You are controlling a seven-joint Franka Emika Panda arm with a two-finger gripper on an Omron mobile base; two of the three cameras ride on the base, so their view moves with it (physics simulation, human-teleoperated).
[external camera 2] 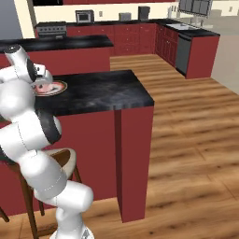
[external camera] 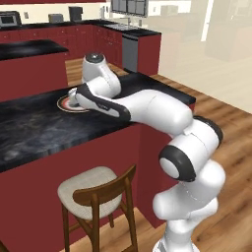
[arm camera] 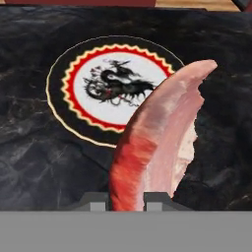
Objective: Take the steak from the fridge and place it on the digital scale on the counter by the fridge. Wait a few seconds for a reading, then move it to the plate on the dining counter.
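No readable writing or brand marks anywhere. Plate (arm camera: 106, 83) bears a black dragon figure on a pale centre, ringed by a red scalloped band with a yellow edge and a dark rim.

Steak (arm camera: 157, 142): pink slab, deep red along one edge, paler and fatty toward the other, standing on edge and curving away from the camera.

Pincer (arm camera: 126, 202) closed on the steak's lower end, held above the counter (arm camera: 39, 162); the steak overlaps the plate's near rim in the hand view.

Plate lies on the flat top of the counter, away from its end edge. A stool (external camera: 96, 192) stands below the counter's near side.
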